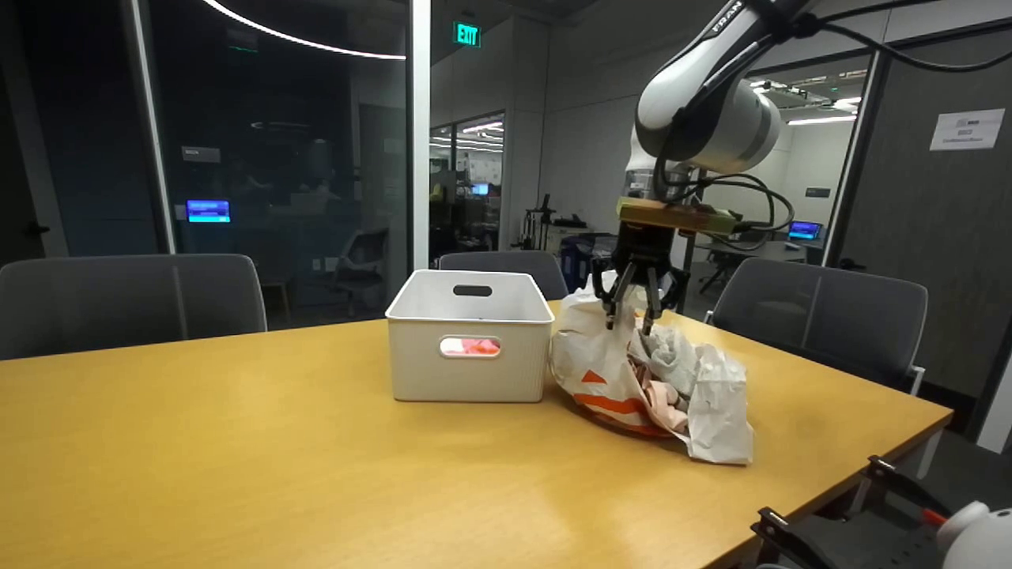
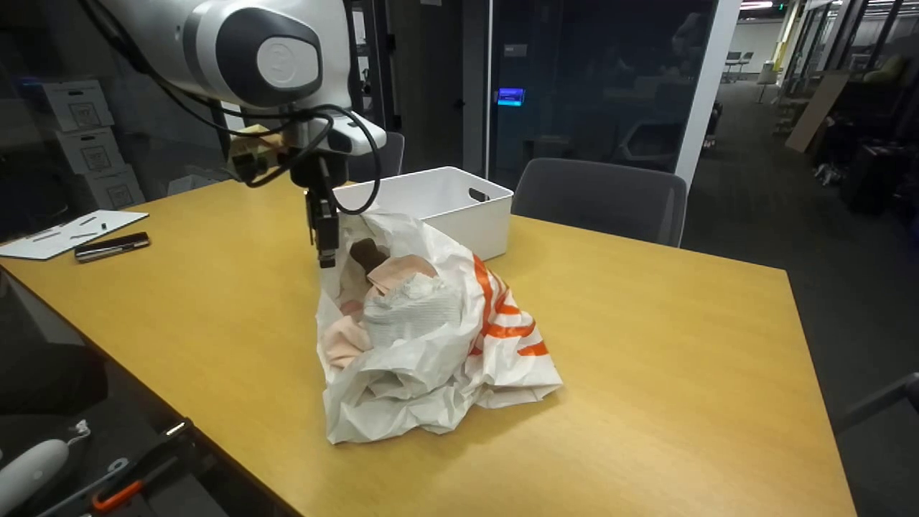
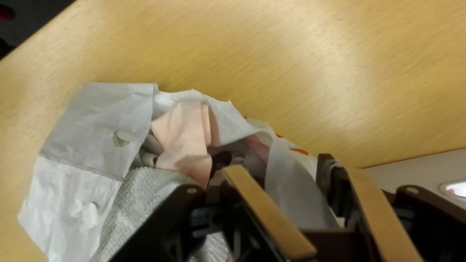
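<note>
I see the claw (image 1: 629,325) hanging, jaws apart, at the mouth of the crumpled white bag (image 1: 602,359), the grey cloth (image 1: 670,357) and pink cloth (image 1: 664,397) inside it lying lower and rightward in an exterior view, and the white bin (image 1: 468,375) standing to the left on the table (image 1: 253,442).
</note>
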Robot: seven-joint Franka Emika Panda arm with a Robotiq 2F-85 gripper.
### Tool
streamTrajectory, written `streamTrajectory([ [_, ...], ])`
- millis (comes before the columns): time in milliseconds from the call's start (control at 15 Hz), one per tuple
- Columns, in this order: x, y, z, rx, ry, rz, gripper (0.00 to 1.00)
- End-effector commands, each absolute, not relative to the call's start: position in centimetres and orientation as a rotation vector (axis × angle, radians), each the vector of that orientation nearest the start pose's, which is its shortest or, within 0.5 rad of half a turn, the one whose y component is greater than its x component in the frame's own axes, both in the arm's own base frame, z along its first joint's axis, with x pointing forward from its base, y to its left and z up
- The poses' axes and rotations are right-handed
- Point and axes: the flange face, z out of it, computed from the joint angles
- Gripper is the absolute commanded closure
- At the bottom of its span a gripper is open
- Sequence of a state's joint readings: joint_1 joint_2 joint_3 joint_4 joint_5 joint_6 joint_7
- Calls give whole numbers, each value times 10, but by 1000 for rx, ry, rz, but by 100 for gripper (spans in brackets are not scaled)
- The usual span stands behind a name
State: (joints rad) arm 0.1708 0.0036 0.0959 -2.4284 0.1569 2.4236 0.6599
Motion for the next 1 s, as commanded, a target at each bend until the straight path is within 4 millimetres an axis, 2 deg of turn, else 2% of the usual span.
streamTrajectory([
  [0, 446, 118, 322, -2941, 863, 119, 14],
  [133, 437, 110, 323, -2941, 915, 88, 1],
  [200, 435, 104, 322, -2944, 948, 70, 0],
  [600, 422, 55, 289, -2885, 1203, 104, 0],
  [933, 420, 11, 255, -2903, 1349, 83, 0],
])
